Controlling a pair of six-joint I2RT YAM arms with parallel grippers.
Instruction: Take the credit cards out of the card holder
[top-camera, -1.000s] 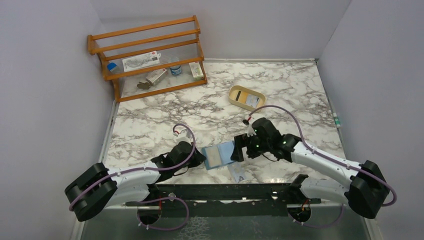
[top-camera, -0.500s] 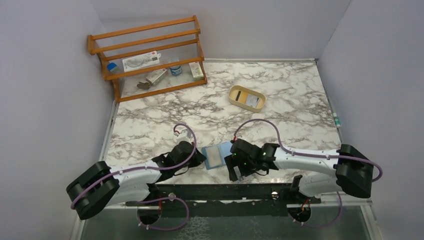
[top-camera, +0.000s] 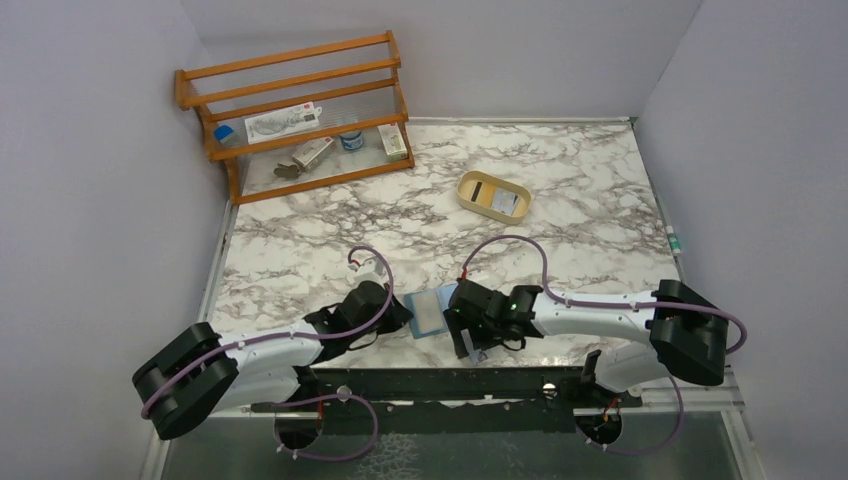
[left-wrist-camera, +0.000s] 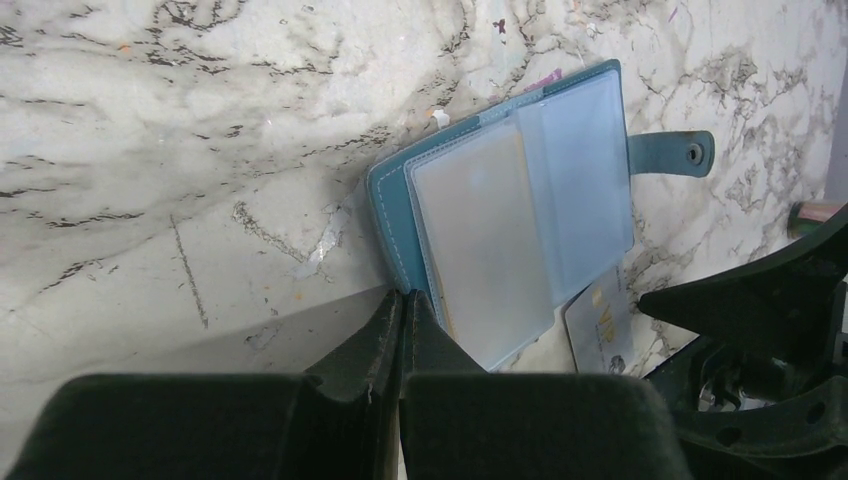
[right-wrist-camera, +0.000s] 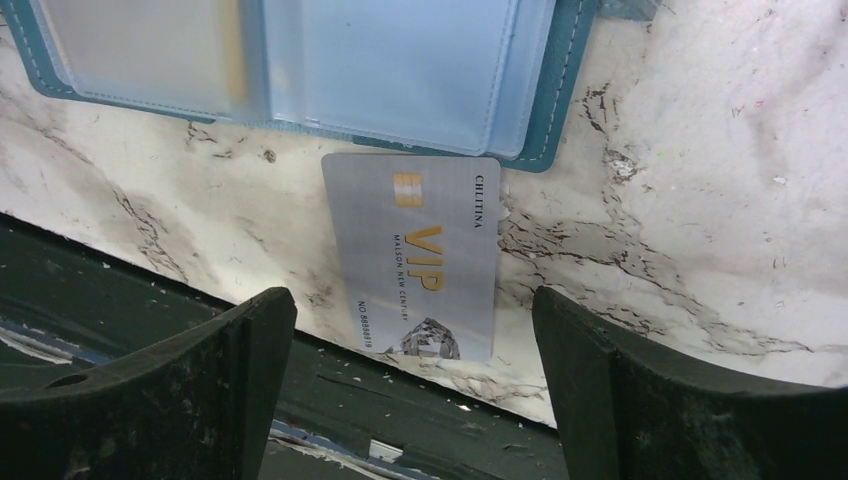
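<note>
From above, the card holder (top-camera: 430, 312) lies open on the bench (top-camera: 400, 220) near its front edge, between the two arms. A tan tray (top-camera: 470, 186) sits well behind, with what look like cards inside.

The left wrist view shows the left tool (left-wrist-camera: 403, 300) pinched shut, its tips touching the holder's near edge. That is likely meant to pin it down, though I cannot tell whether it nips the cover. The clear sleeves face up.

In the right wrist view the right tool (right-wrist-camera: 410, 320) stands wide, straddling a silver card (right-wrist-camera: 420, 250). The card lies flat just beside the holder's edge, already out, so a pickup looks next.
</note>
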